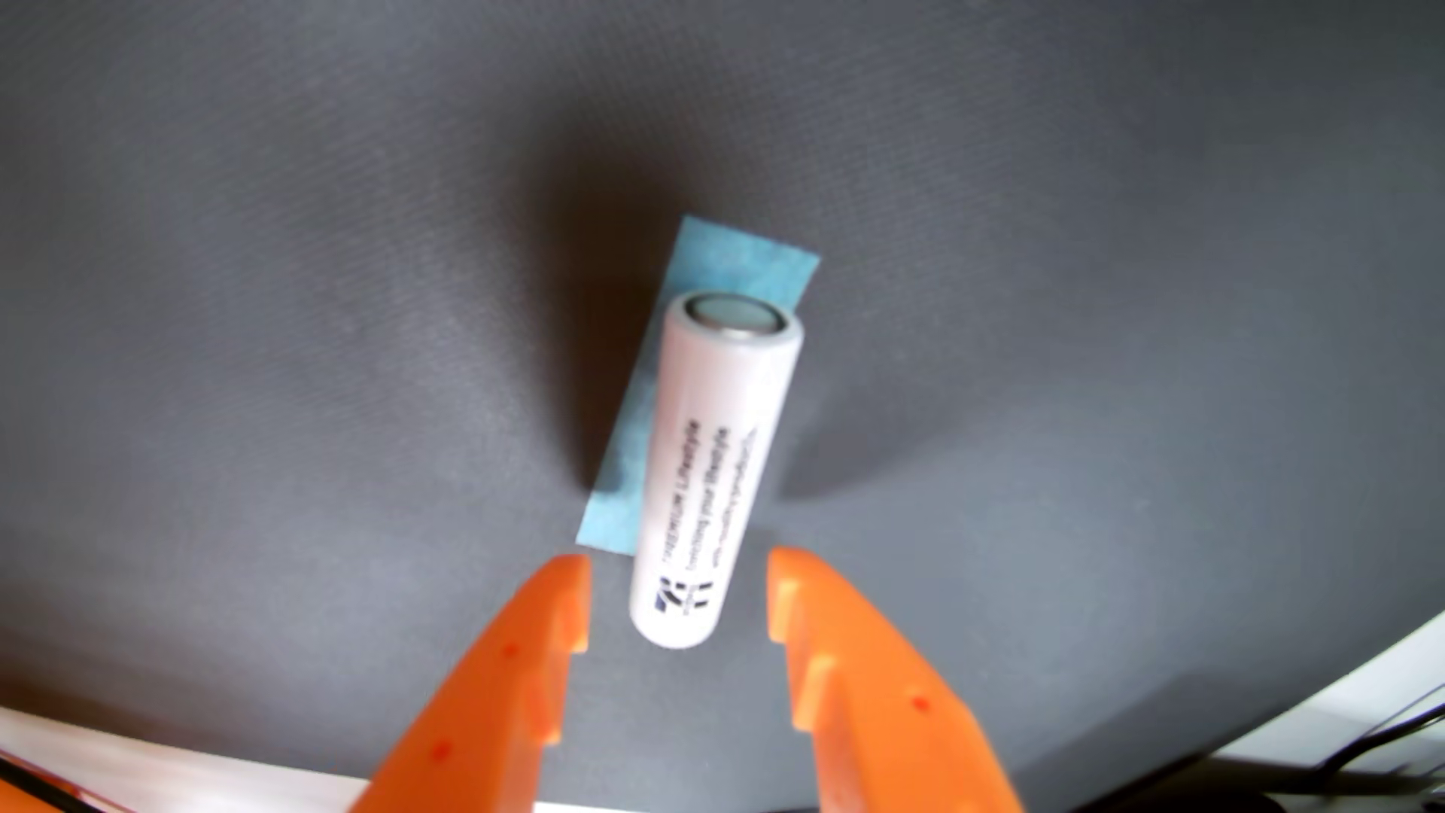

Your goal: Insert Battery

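Small print along white battery (713, 469) blurred, unreadable, blue tape strip (704, 313) partly hidden under battery, orange jaws cut off by bottom edge of wrist view, black cable (1376, 743) at lower right cropped by frame, grey worktop (313, 313) soft-focus throughout

The white battery (715, 469) carries lines of small dark print along its side and a dark logo near its lower end, all too blurred to read.
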Robot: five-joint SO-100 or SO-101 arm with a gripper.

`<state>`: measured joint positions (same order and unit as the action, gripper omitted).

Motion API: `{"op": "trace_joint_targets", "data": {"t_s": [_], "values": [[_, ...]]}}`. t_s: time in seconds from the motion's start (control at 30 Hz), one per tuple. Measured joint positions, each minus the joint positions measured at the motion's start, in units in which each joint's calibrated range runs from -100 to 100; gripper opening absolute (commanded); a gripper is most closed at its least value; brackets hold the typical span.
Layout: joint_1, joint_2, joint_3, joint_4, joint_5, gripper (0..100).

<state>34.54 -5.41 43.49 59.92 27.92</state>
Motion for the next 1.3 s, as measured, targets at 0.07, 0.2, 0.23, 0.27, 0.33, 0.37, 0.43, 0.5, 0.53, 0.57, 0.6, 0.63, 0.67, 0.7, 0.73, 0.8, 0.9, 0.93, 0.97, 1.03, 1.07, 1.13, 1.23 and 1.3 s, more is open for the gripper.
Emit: {"op": "trace_joint_targets", "data": {"t_s": [0.07,0.2,0.23,0.27,0.33,0.37,0.43,0.5,0.53,0.57,0.6,0.63,0.67,0.7,0.73,0.8,0.9,0.93,0.97,1.03,1.07,1.13,1.23,1.3], "values": [[0.0,0.17,0.0,0.0,0.2,14],[0.0,0.17,0.0,0.0,0.36,14],[0.0,0.17,0.0,-0.42,0.36,14],[0.0,0.17,0.09,-1.51,0.36,14],[0.0,0.17,0.18,-2.76,0.36,14],[0.08,0.17,0.45,-3.35,0.36,14],[0.08,0.17,1.08,-3.6,0.36,14],[0.08,0.17,1.08,-3.77,0.36,14],[0.08,0.17,1.18,-4.1,0.36,14],[0.08,0.17,1.18,-3.93,0.36,14],[0.08,0.17,1.18,-3.77,0.36,14],[0.08,0.17,1.18,-3.77,0.36,14],[0.08,0.25,1.27,-3.93,0.36,14],[0.08,0.33,1.36,-3.93,0.36,14],[0.08,0.67,1.36,-3.93,0.36,14],[0.08,1.83,1.36,-4.1,0.36,14],[0.16,3.08,1.18,-4.1,0.36,14],[0.25,3.33,0.72,-3.85,0.36,14],[0.25,3.58,0.45,-3.85,0.36,14],[0.25,3.58,0.36,-3.77,0.46,14],[0.25,3.66,0.36,-3.77,0.46,13],[0.25,3.74,0.27,-3.77,0.46,13],[0.08,3.83,0.27,-3.85,0.31,13],[0.08,3.83,0.27,-3.93,0.41,12]]}}
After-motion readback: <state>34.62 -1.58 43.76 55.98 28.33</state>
